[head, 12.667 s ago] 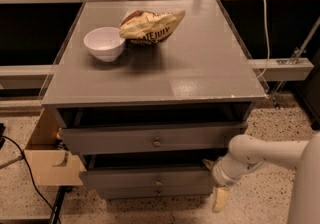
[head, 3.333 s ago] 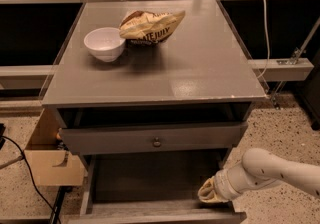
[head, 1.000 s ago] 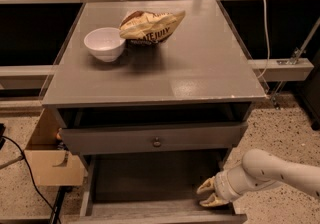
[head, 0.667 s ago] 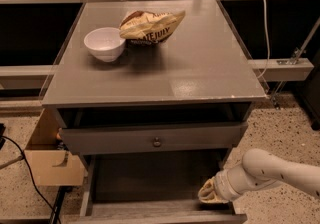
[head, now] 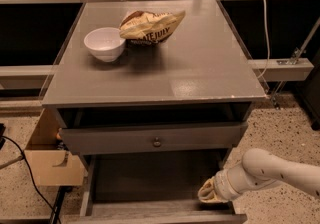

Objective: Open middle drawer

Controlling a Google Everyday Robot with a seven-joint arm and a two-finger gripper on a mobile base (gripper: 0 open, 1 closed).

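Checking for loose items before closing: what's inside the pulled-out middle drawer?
Only bare grey floor shows in the middle drawer. The gripper sits at its front right corner, covering that spot, and the drawer above hides the back part from view.

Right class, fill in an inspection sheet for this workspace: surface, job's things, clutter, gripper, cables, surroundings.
Surface: grey cabinet top, bearing two items.
Job's things: middle drawer pulled well out, grey inside showing.
Clutter: white bowl beside a crumpled snack bag.
Gripper: gripper low at the open drawer's right side.
Cables: black cable on the floor at left; white cable behind the cabinet at right.
Surroundings: cardboard box at left; speckled floor.
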